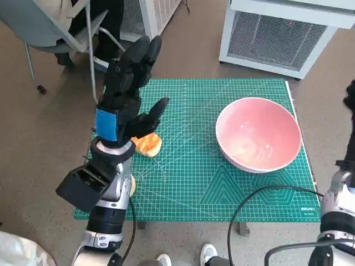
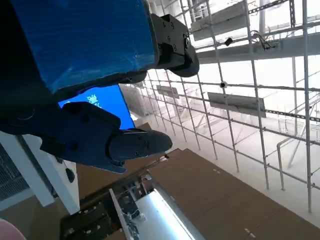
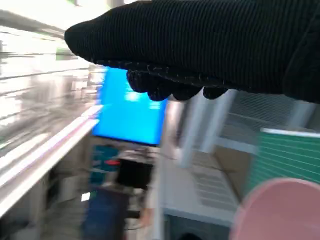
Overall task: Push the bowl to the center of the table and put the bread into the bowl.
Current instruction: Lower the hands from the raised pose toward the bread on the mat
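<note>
We see the wide pink ceramic-looking bowl (image 1: 258,134) sitting on the right of the green cutting mat (image 1: 194,183); it looks rigid and slick, so we'd nudge its outer wall. The small orange bread roll (image 1: 148,144) lies left, likely soft and light. Our blue-taped left hand (image 1: 125,94) is raised, fingers spread, empty; the gloved right hand (image 3: 210,45) we cannot tell.

The black left hand with blue tape over its back (image 1: 126,88) is raised on its pale forearm, fingers stretched upward and apart, thumb jutting to the side, holding nothing. The right hand in the black knitted glove (image 3: 200,47) shows only at the head view's right edge; its fingers look curled, though their grip cannot be made out.
</note>
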